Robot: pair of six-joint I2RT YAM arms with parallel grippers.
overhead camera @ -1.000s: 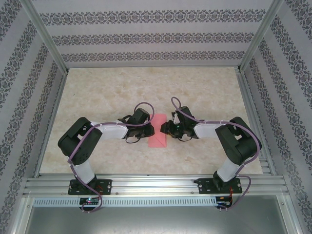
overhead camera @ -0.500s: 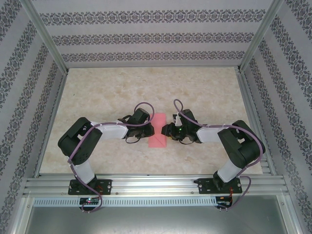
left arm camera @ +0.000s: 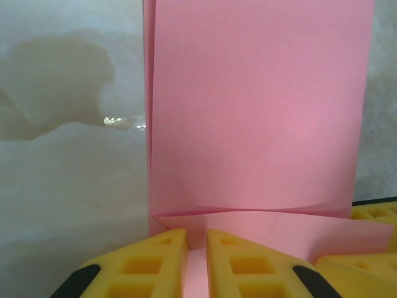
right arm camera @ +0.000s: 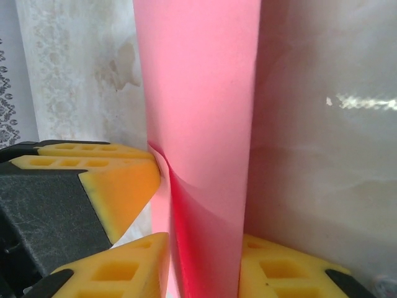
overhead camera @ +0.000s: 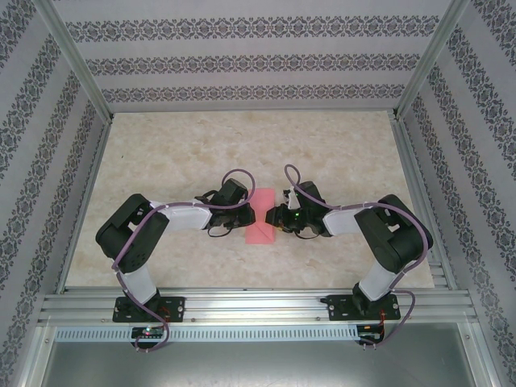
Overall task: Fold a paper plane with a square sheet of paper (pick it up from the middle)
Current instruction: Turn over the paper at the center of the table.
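Note:
The square sheet of paper [overhead camera: 260, 216], pink and folded into a narrow rectangle, lies on the table between both arms. My left gripper [overhead camera: 247, 214] is at its left edge. In the left wrist view the gripper [left arm camera: 196, 248] is slightly open at a raised flap of the paper [left arm camera: 254, 124], with its yellow fingers [left arm camera: 149, 267] almost together. My right gripper [overhead camera: 277, 216] is at the paper's right edge. In the right wrist view the gripper [right arm camera: 203, 273] stands open, and its fingers [right arm camera: 118, 270] flank a curled-up fold of the paper [right arm camera: 198, 93].
The marble-patterned table [overhead camera: 161, 153] stretches wide around the paper. Patterned walls and aluminium posts [overhead camera: 72, 56] enclose it, with a metal rail [overhead camera: 258, 306] at the near edge. The left gripper's yellow fingers [right arm camera: 111, 180] sit close beside my right ones.
The right gripper has edged in over the paper's right side and its jaws have narrowed. The left gripper and the paper have stayed put.

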